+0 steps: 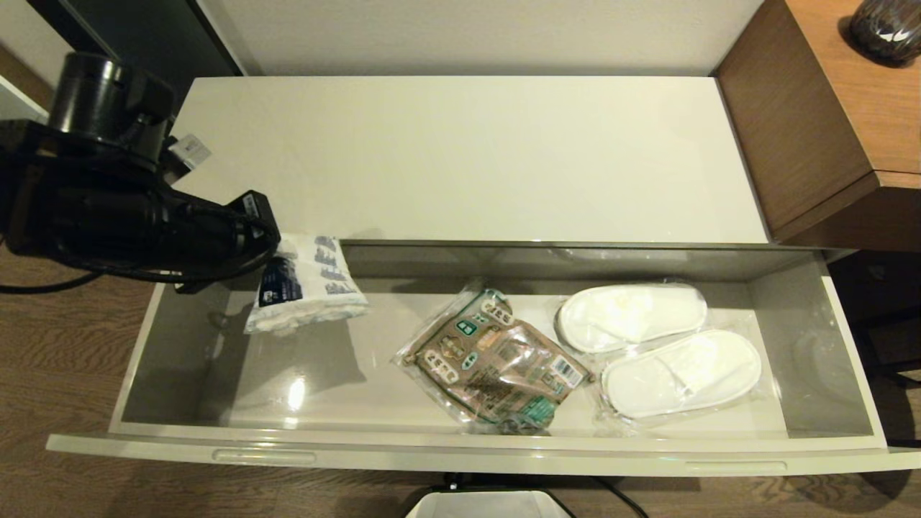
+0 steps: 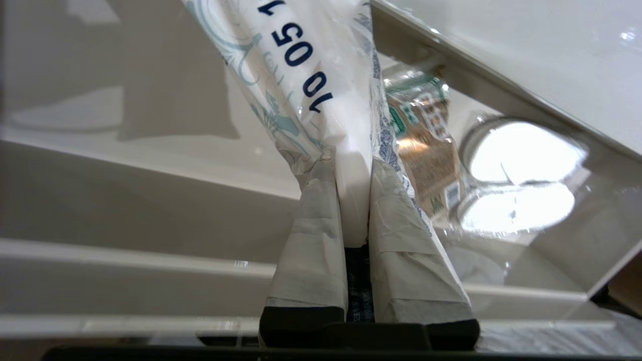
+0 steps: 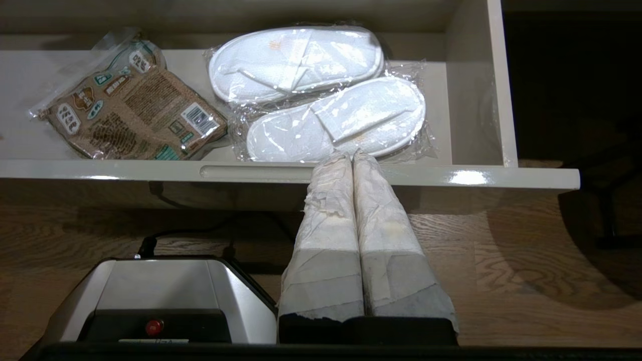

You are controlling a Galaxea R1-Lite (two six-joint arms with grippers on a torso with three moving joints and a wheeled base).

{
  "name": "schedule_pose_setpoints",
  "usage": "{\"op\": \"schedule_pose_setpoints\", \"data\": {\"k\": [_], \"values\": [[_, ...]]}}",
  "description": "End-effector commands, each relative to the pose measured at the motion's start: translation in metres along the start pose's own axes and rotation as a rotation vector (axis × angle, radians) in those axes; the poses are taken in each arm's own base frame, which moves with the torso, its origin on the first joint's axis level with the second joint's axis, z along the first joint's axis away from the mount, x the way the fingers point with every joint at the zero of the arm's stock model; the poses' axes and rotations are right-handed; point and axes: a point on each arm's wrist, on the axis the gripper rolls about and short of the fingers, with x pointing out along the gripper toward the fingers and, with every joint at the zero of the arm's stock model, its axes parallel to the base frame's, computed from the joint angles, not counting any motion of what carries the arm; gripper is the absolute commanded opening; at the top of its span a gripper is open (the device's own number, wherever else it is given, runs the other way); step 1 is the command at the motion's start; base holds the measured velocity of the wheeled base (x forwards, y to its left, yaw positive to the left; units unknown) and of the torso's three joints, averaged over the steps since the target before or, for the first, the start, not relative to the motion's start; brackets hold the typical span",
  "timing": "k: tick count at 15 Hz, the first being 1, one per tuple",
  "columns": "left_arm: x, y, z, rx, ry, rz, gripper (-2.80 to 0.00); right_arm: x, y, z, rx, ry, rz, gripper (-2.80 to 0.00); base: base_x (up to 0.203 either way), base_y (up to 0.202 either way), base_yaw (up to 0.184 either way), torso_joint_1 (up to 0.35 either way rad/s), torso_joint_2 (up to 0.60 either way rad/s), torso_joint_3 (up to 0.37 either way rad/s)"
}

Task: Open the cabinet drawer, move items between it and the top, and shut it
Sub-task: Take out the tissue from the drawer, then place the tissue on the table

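A: Drawer status, please?

B: The cabinet drawer [image 1: 849, 360] stands pulled fully out, filling the lower half of the head view, so the opening step looks done.

A: And the arms?

B: The left gripper [image 2: 346, 200], coming in from the left edge of the head view, has its taped fingers [image 2: 313, 240] pinched on the small white packet [image 1: 306, 284]. The packet hangs above the drawer's upper left corner, close to the front edge of the top [image 1: 468, 151].

A: The right one?

B: The right gripper [image 3: 353, 158] hovers in front of the drawer face, jaws pressed together and holding nothing.

A: What else is inside?

B: The wrapped white slippers [image 1: 658, 349] lie at the right of the drawer floor, and the brown-and-green packet [image 1: 493, 363] is just beside them at centre.

A: How far along?

B: I'd judge it midway. The packet isn't yet set on the top, which is bare, and closing remains.
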Motion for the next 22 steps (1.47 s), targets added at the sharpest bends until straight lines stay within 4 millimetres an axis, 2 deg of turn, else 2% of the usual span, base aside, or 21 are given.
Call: {"op": "schedule_pose_setpoints", "data": {"k": [1,6,11,14,18,19,21,22], "values": [[-0.05,-0.009,-0.001,0.022,-0.058,-0.058,-2.8,0.0,0.0,0.0,0.0,0.001,0.0,-2.8,0.0,0.0,0.0,0.0,0.0,0.0],[-0.101,-0.02,-0.009,0.059,-0.057,-0.119,-2.8,0.0,0.0,0.0,0.0,0.001,0.0,-2.8,0.0,0.0,0.0,0.0,0.0,0.0],[-0.125,-0.025,-0.003,0.099,-0.097,-0.149,-2.8,0.0,0.0,0.0,0.0,0.001,0.0,-2.8,0.0,0.0,0.0,0.0,0.0,0.0],[-0.126,-0.032,0.006,0.118,-0.135,-0.161,-2.8,0.0,0.0,0.0,0.0,0.001,0.0,-2.8,0.0,0.0,0.0,0.0,0.0,0.0],[-0.112,-0.04,0.019,0.162,-0.17,-0.157,-2.8,0.0,0.0,0.0,0.0,0.001,0.0,-2.8,0.0,0.0,0.0,0.0,0.0,0.0],[-0.102,-0.045,0.026,0.168,-0.196,-0.17,-2.8,0.0,0.0,0.0,0.0,0.001,0.0,-2.8,0.0,0.0,0.0,0.0,0.0,0.0],[-0.096,-0.051,0.036,0.191,-0.242,-0.183,-2.8,0.0,0.0,0.0,0.0,0.001,0.0,-2.8,0.0,0.0,0.0,0.0,0.0,0.0],[-0.084,-0.056,0.045,0.208,-0.258,-0.176,-2.8,0.0,0.0,0.0,0.0,0.001,0.0,-2.8,0.0,0.0,0.0,0.0,0.0,0.0]]}}
